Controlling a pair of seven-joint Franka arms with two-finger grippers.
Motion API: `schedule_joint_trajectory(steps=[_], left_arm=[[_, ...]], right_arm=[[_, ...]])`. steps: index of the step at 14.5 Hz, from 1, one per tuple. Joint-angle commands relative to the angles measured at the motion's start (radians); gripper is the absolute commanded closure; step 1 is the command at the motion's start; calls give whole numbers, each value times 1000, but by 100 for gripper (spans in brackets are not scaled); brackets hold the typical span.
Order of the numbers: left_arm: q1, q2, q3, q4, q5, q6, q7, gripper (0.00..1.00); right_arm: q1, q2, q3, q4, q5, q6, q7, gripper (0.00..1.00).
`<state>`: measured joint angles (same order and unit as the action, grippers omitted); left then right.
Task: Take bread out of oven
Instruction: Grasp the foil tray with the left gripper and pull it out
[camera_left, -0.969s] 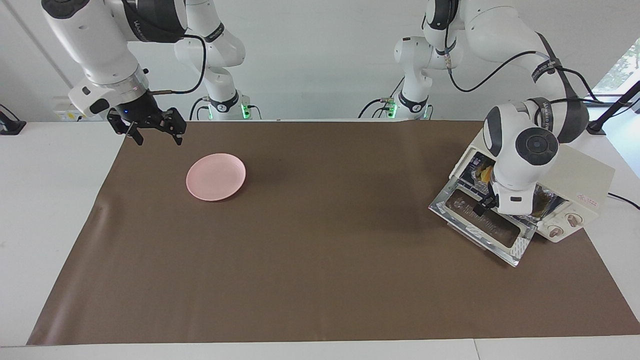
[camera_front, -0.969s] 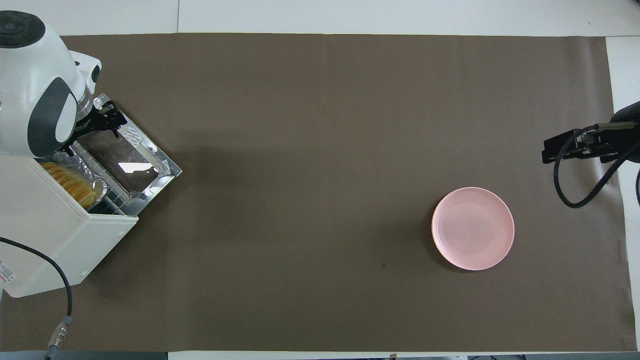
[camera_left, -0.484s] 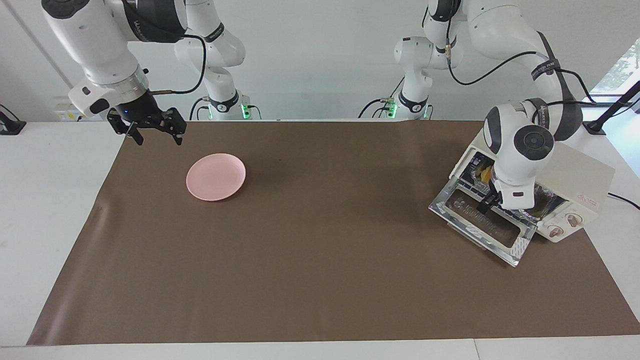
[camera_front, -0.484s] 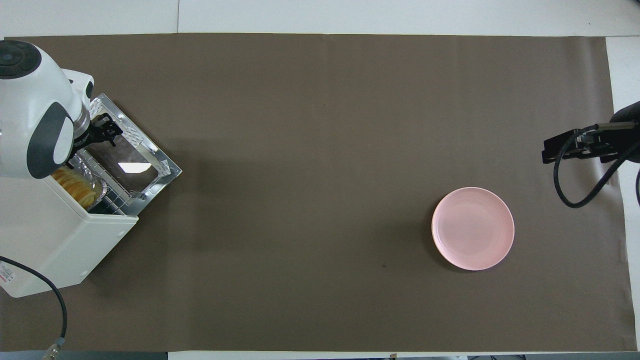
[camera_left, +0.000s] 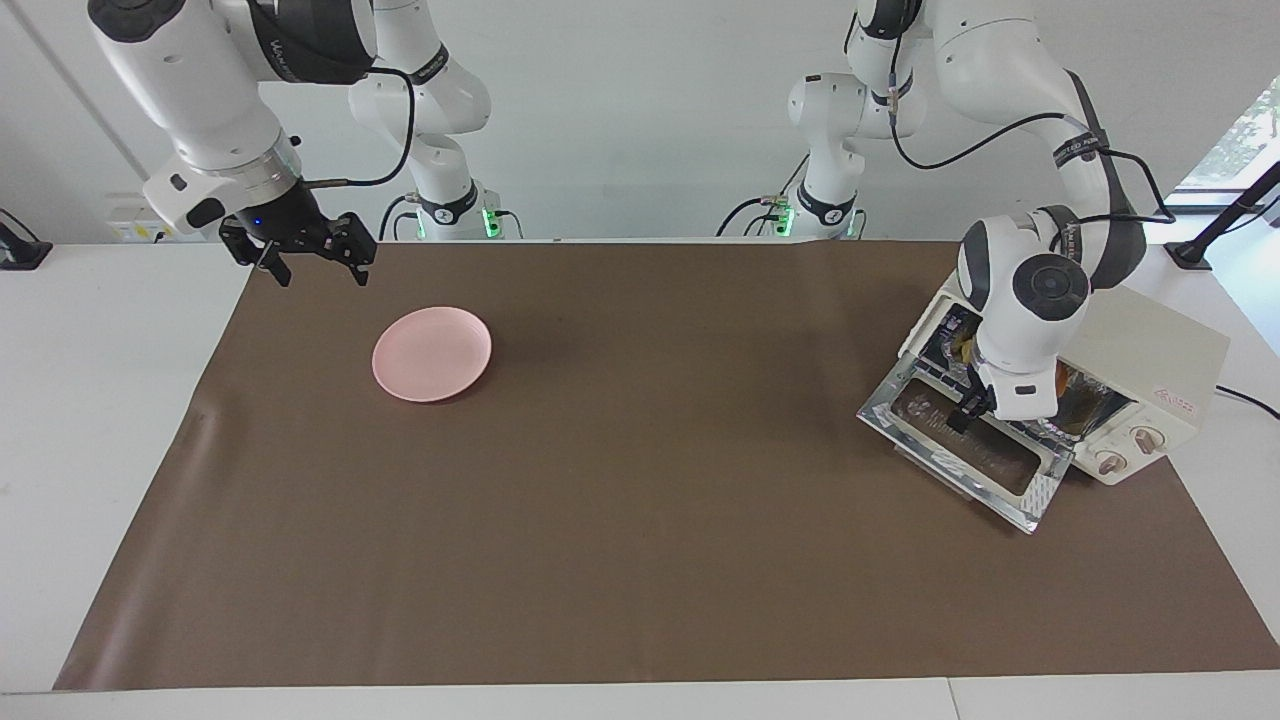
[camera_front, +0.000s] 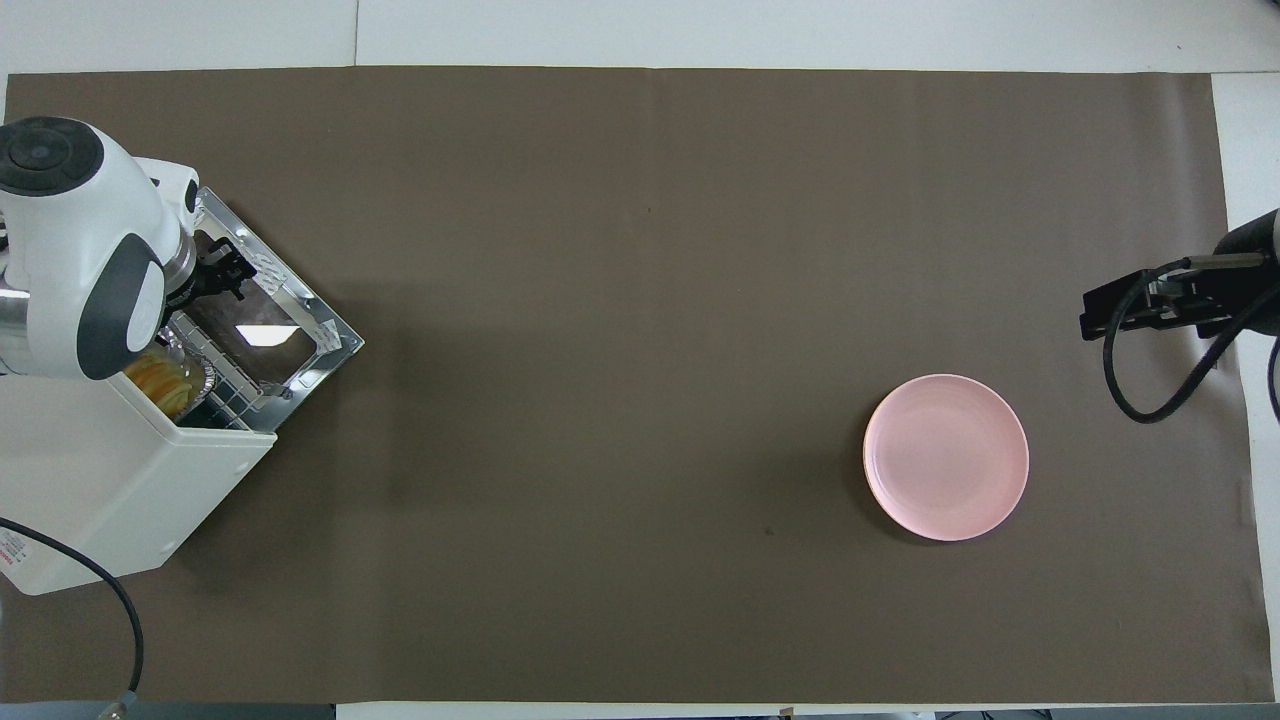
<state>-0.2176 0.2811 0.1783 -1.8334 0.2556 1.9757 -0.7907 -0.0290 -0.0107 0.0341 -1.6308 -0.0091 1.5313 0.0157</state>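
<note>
The cream-white oven (camera_left: 1150, 350) stands at the left arm's end of the table with its glass door (camera_left: 965, 452) folded down open. The yellow-orange bread (camera_front: 160, 378) lies inside on a crinkled foil tray (camera_front: 197, 368), mostly hidden by the left arm. My left gripper (camera_left: 972, 408) hangs just above the open door at the oven's mouth; it also shows in the overhead view (camera_front: 218, 275). My right gripper (camera_left: 318, 278) is open and empty, up in the air over the mat's edge beside the pink plate (camera_left: 432, 353), and waits.
The oven (camera_front: 120, 480) sits angled on the brown mat (camera_left: 640, 500), its wire rack (camera_front: 240, 398) showing at the mouth. The pink plate (camera_front: 946, 457) lies toward the right arm's end. A power cable (camera_front: 120, 610) trails from the oven.
My left arm's hand has drawn in over the open door toward the oven's mouth and now covers more of the bread. The right gripper has shifted only slightly.
</note>
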Motion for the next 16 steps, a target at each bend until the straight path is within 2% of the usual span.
schedule_joint_trajectory(steps=[1,3,4,5,8,12,16], left_arm=[[0,-39,1,-58,30,35,-25,49],[4,-40,1,-60,36,22,-24,77],[4,-43,1,-64,60,18,-21,86],[4,-45,1,-64,88,-7,-15,100],[0,-50,0,-52,94,-28,21,100],[-40,-19,-10,48,70,-15,25,100],[-138,33,-10,172,-106,-14,22,100]], right_arm=[[-6,-29,9,-29,4,-2,-25,0],[-5,-29,13,-29,4,1,-20,0],[-5,-29,13,-30,4,1,-20,0],[-5,-31,13,-34,4,1,-20,0],[-5,-31,13,-35,4,-2,-25,0],[-6,-31,13,-35,4,-2,-25,0],[-6,-31,13,-35,4,-2,-25,0]])
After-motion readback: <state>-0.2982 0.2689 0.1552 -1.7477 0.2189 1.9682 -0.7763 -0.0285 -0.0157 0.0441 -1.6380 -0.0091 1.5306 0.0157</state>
